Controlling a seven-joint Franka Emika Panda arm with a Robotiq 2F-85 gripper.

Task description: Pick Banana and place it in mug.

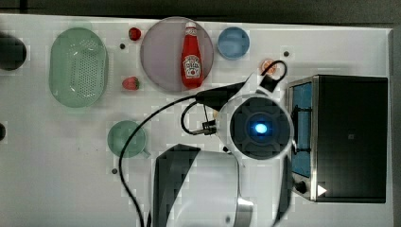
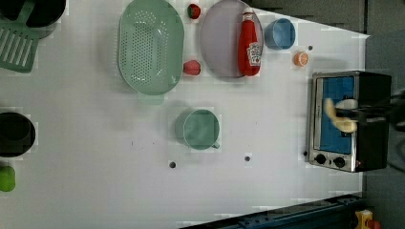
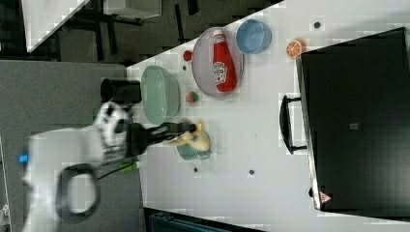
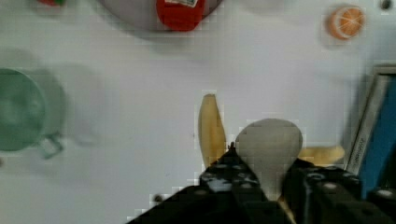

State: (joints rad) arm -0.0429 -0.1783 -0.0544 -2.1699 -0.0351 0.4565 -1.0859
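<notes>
My gripper (image 4: 266, 173) is shut on the banana (image 4: 268, 149), a pale cream fruit with yellow peel strips hanging to either side. In the left view the banana (image 2: 340, 117) hangs in the dark fingers (image 2: 365, 113), raised off the table in front of the toaster oven. The teal-green mug (image 1: 126, 138) stands upright, well to the top view's left of my wrist. In the wrist view the mug (image 4: 21, 109) lies far to one side of the held banana. In the right view the banana (image 3: 194, 138) overlaps the mug (image 3: 189, 152) in the picture.
A black toaster oven (image 1: 350, 137) stands at the top view's right. A purple plate (image 1: 163, 52) carries a ketchup bottle (image 1: 191, 56). Around it are a blue cup (image 1: 233, 42), a green colander (image 1: 78, 66), two strawberries (image 1: 131, 83) and an orange slice (image 2: 301, 58).
</notes>
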